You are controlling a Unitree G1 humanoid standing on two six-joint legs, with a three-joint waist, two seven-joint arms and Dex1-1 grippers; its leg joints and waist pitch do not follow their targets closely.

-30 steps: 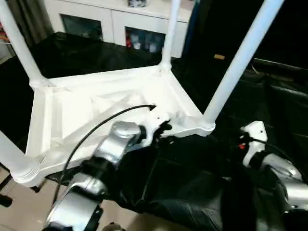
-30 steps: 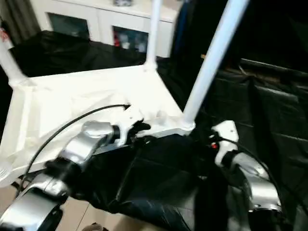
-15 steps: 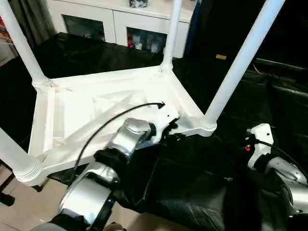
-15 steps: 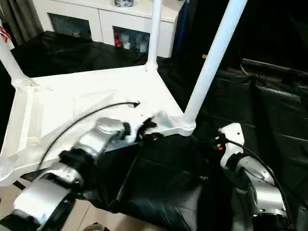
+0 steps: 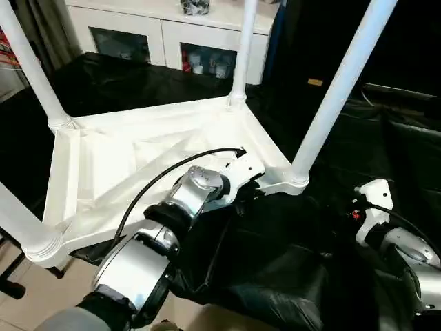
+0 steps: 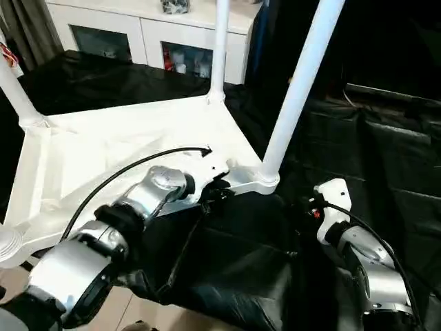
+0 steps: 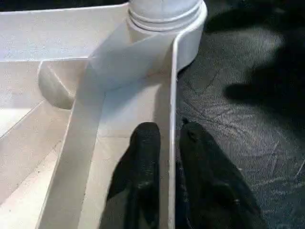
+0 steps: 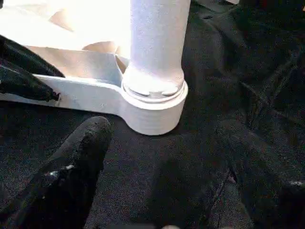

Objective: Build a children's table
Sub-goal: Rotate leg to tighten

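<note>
The children's table (image 5: 158, 148) lies upside down on a black sheet (image 5: 289, 262), its ribbed white underside facing up and its four legs standing upward from the corner sockets. Behind it stands a white cabinet (image 5: 172, 34) with glass doors.

The leg (image 5: 337, 93) at the near right corner rises tall from its round socket (image 8: 155, 107), beside the black sheet. The robot's left arm reaches across the near edge of the table top toward that corner. Its left hand (image 7: 164, 167) is closing around the thin rim of the table top (image 7: 172, 114), one black finger (image 7: 145, 162) inside the rim and the other outside, just short of the corner socket.

The right hand (image 8: 162, 162) rests low over the black sheet, near the same socket but apart from it, its fingers (image 8: 81, 157) spread wide and grasping nothing.
</note>
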